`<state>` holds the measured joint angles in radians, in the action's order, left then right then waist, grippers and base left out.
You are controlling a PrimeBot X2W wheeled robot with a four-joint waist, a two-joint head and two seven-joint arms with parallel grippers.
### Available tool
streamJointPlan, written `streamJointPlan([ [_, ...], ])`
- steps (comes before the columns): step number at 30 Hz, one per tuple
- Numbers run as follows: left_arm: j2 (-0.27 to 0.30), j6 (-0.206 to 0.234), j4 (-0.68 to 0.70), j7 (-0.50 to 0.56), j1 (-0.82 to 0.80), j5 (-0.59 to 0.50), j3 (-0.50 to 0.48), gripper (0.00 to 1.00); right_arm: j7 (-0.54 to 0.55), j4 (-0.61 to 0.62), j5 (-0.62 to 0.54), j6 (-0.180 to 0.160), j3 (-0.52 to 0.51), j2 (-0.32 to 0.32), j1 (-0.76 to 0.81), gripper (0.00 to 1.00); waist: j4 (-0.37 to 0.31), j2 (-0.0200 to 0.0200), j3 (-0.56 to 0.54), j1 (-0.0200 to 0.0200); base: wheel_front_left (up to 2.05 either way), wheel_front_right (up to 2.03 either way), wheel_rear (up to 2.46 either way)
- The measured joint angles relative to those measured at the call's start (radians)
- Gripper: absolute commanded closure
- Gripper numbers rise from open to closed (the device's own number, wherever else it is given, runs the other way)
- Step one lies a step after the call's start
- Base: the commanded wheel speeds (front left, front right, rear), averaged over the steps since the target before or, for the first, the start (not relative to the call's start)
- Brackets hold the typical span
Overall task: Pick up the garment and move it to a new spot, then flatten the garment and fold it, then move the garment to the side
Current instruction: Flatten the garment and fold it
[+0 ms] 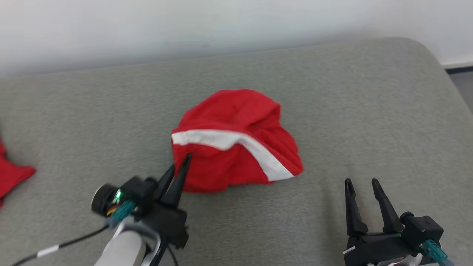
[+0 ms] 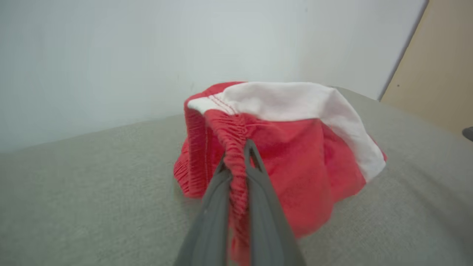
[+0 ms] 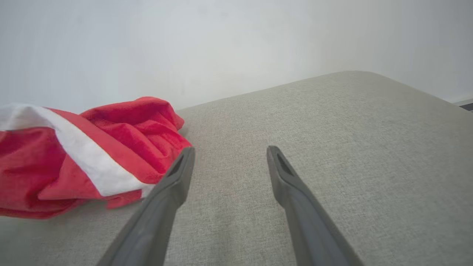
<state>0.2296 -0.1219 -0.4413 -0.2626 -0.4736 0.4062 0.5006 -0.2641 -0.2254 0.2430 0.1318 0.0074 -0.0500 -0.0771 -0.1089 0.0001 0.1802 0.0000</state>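
Observation:
The garment [image 1: 236,140] is a crumpled red cloth with a white stripe, heaped in the middle of the grey padded surface [image 1: 332,111]. My left gripper [image 1: 181,168] is shut on the garment's gathered elastic edge at its near left side. In the left wrist view that red ruffled band [image 2: 236,166] is pinched between the two fingers of the left gripper [image 2: 238,157]. My right gripper [image 1: 362,183] stands open to the right of the garment, nothing between its fingers. The right wrist view has the right gripper [image 3: 229,153] open over bare fabric, the garment [image 3: 85,155] to its left.
Another piece of red cloth [image 1: 11,173] lies at the left edge of the surface. A pale wall [image 1: 221,26] runs along the far side. The surface's rounded right corner [image 1: 443,74] drops off beside a dark floor strip.

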Motion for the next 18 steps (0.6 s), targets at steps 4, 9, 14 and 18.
streamJointPlan([
  [4, 0.029, 0.0, 0.062, 0.0, 0.119, 0.003, -0.041, 1.0, 0.0, -0.001, -0.006, 0.0, 0.008, 0.0, 0.0, 0.0, 0.057, 0.0, -0.004, 0.0, 0.0, 0.0, 0.0],
  [9, 0.04, -0.002, 0.073, 0.0, 0.235, 0.006, -0.066, 1.0, 0.0, -0.004, -0.007, 0.0, 0.012, 0.0, 0.0, 0.0, 0.109, -0.0001, -0.009, -0.0001, 0.0, 0.0, 0.0],
  [14, 0.012, -0.003, 0.049, 0.0, 0.287, 0.002, -0.09, 1.0, 0.0, -0.009, -0.011, 0.0, 0.012, 0.0, 0.006, 0.0, 0.127, -0.0001, -0.016, -0.0001, 0.0, 0.0, 0.0],
  [18, -0.016, -0.007, 0.024, 0.0, 0.301, -0.011, -0.109, 0.48, 0.0, -0.013, -0.013, 0.0, 0.01, 0.0, 0.015, 0.0, 0.128, 0.0, -0.024, 0.0, 0.0, 0.0, 0.0],
])
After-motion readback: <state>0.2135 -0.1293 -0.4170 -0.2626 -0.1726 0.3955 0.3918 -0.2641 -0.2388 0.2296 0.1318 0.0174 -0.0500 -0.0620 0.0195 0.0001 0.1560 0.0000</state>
